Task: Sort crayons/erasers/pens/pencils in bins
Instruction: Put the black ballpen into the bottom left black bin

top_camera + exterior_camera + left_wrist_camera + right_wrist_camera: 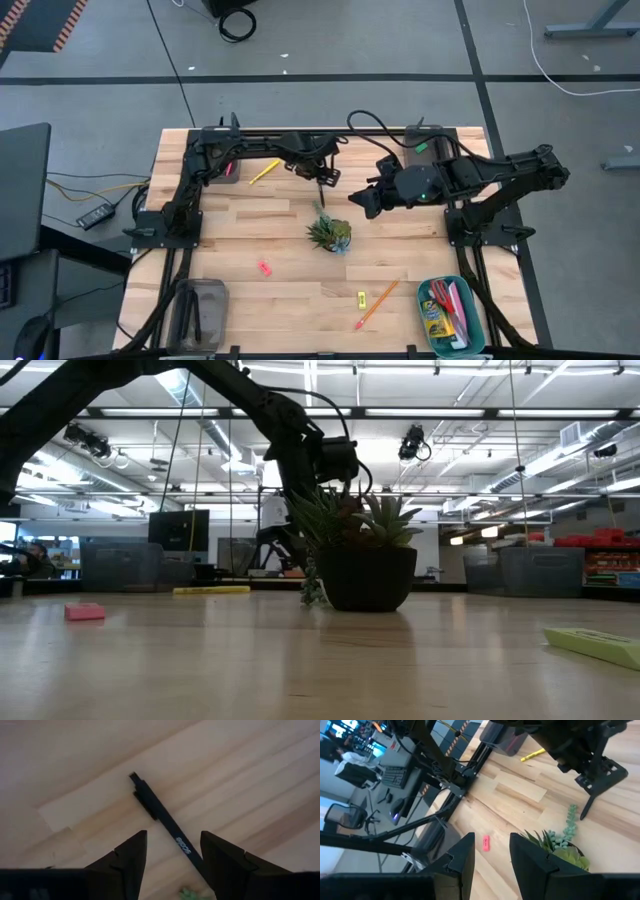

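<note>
A slim black pen (165, 817) lies flat on the wooden table, also showing in the high view (322, 193) just beyond the plant. My left gripper (172, 857) hangs over it, open, one finger on each side of the pen's near half; I cannot see it touching. It also shows in the high view (321, 176). My right gripper (364, 200) is open and empty to the right of the pen, above the table. A yellow pencil (265, 171), a pink eraser (264, 268), a yellow eraser (361, 297) and an orange pencil (376, 305) lie loose on the table.
A spiky green plant in a dark pot (330, 235) stands at the table's middle, close to the pen's near tip. A teal bin (478, 318) at the near right holds a crayon box. A translucent grey bin (200, 310) stands at the near left, and a dark bin (226, 168) at the far left.
</note>
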